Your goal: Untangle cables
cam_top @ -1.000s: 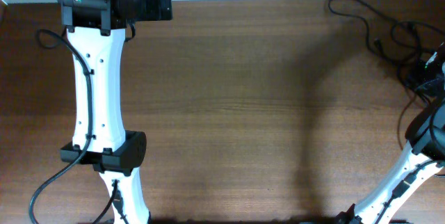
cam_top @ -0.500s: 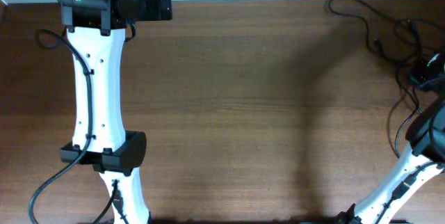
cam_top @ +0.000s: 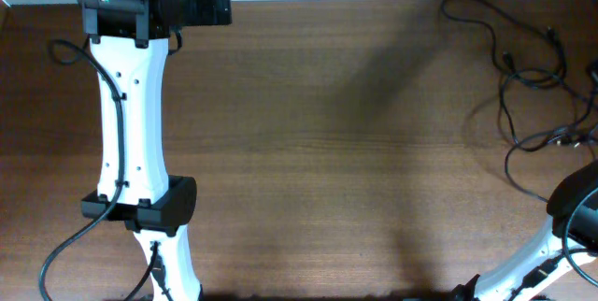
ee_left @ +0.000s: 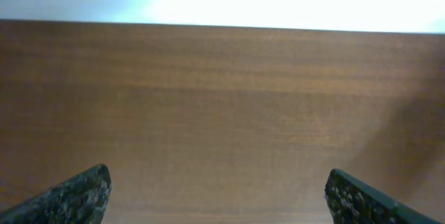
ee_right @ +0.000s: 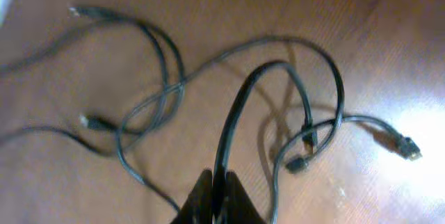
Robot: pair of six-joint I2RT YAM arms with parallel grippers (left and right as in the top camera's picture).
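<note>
The cables (cam_top: 533, 75) lie in loose, crossing black loops at the table's far right. In the right wrist view the cables (ee_right: 167, 78) spread over the wood, with small plug ends (ee_right: 407, 147) lying at the sides. My right gripper (ee_right: 218, 186) is shut on one strand, which arches up from the fingers and back down to the table. It is all but out of the overhead view at the right edge. My left gripper (ee_left: 219, 196) is open over bare wood at the far left of the table, far from the cables, with nothing between its fingers (ee_left: 76, 196).
The left arm (cam_top: 131, 123) stretches along the table's left side to the back edge. The right arm's base (cam_top: 561, 217) stands at the front right corner. The table's back edge (cam_top: 327, 0) meets a white wall.
My right gripper has shut on a cable strand and risen, out of the overhead view. The bunched cables have been drawn out into wider loops toward the front. The left arm is unmoved.
</note>
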